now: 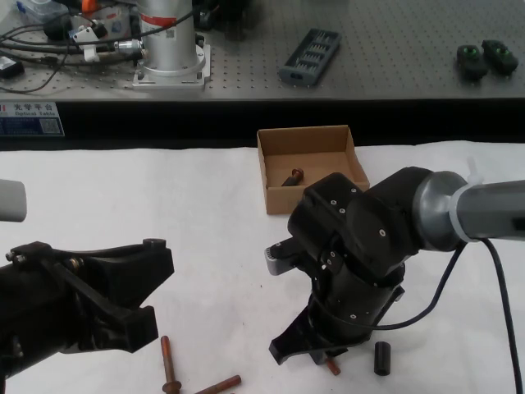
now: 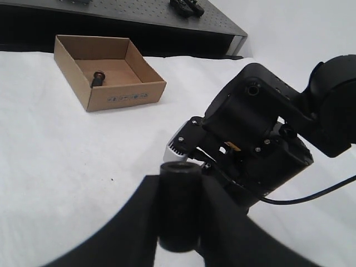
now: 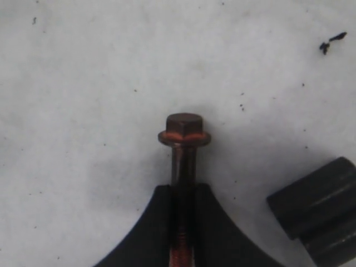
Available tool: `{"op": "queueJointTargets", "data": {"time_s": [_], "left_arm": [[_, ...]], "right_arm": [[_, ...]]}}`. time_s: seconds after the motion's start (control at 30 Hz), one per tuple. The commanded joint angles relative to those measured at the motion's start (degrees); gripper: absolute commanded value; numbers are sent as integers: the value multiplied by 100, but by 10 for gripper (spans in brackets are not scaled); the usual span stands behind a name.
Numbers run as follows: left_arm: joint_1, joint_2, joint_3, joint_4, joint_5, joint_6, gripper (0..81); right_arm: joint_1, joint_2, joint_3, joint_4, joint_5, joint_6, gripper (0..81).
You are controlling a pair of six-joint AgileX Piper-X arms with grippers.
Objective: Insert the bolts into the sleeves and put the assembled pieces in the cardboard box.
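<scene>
Right end effector [image 3: 182, 192] clamps bolt [image 3: 183, 146], head pointing outward; left end effector [image 2: 179, 182], to its left, grips sleeve [image 2: 179, 208].

Open cardboard box [image 1: 303, 164], upper centre, holds 1 sleeved bolt [image 1: 293, 176]. 2 loose bolts [image 1: 167, 361], coppery, lie at the bottom edge left of centre; 3 black spare sleeves are at lower right. The right gripper [image 3: 183, 192] clamps the held bolt [image 3: 183, 139], and the left gripper [image 2: 179, 189] clamps the held sleeve [image 2: 179, 208].

A white cloth [image 1: 205, 205] covers the foreground; behind it, a dark perforated table [image 1: 394, 37] bears cables [image 1: 33, 37] and a metal post [image 1: 168, 33].
</scene>
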State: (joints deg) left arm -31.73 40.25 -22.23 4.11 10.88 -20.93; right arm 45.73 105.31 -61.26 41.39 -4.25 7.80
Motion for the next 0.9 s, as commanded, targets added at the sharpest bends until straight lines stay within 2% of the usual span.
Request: {"op": "queueJointTargets", "data": {"time_s": [0.0, 0.23, 0.57, 0.87], "left_arm": [[19, -47, -27, -32, 57, 7, 73], [19, -47, -27, -32, 144, 34, 73], [19, -47, -27, -32, 144, 47, 73], [19, -47, -27, -32, 260, 454, 73]], "right_arm": [[-26, 130, 82, 232, 16, -66, 32], [-26, -523, 82, -369, -383, -98, 32], [-26, -1415, 106, -825, -448, -106, 32], [-26, -2068, 106, -1168, -1153, -106, 32]]}}
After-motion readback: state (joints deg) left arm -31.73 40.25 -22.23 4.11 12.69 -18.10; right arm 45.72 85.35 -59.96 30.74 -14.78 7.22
